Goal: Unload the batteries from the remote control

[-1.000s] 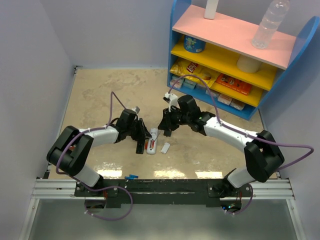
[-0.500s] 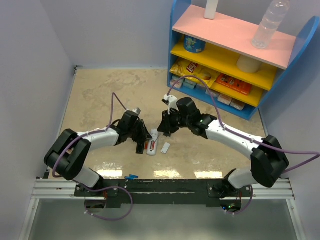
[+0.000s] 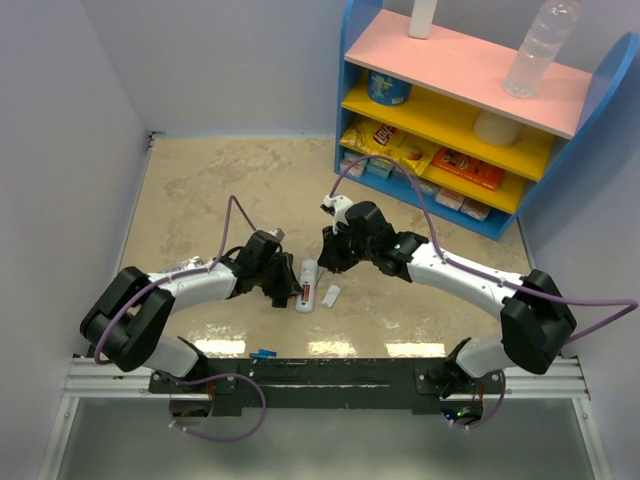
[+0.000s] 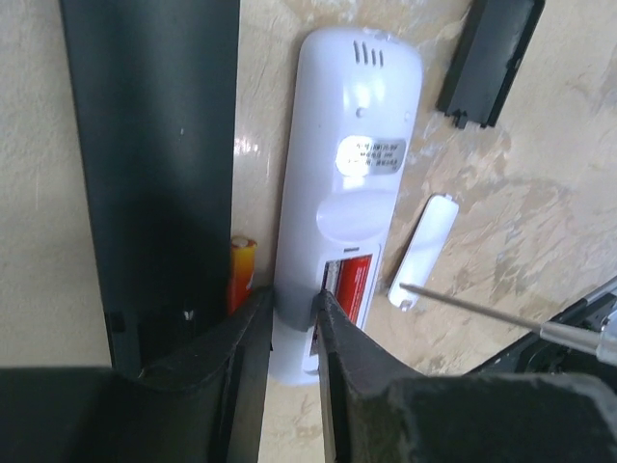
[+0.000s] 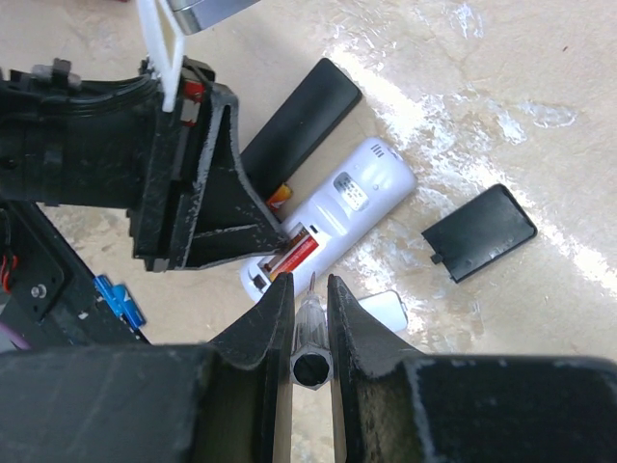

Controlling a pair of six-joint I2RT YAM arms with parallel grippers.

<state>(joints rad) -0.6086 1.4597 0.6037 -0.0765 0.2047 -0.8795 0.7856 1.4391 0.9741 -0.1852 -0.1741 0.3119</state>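
The white remote control [image 4: 352, 154] lies back up with its battery bay open, and an orange-red battery [image 4: 355, 282] sits inside the bay. A second orange battery [image 4: 241, 268] lies loose between it and a black remote [image 4: 154, 164]. My left gripper [image 4: 294, 304] is shut on the bay end of the white remote [image 3: 306, 283], clamping its left side. My right gripper [image 5: 310, 289] is shut on a clear-handled screwdriver [image 5: 312, 328]. The screwdriver's thin tip [image 4: 463, 304] points at the bay from just to the right. From above, the two grippers [image 3: 285, 280] [image 3: 330, 255] face each other over the remote.
A white cover plate [image 4: 424, 246] lies right of the remote, and a black cover plate [image 4: 492, 58] lies farther off. Two small blue objects lie on the table by the front rail. A blue shelf unit [image 3: 470, 110] with snacks and a bottle stands at the back right.
The left arm has shifted slightly toward the front, keeping its gripper low at the remote. The right gripper with the screwdriver has barely moved.
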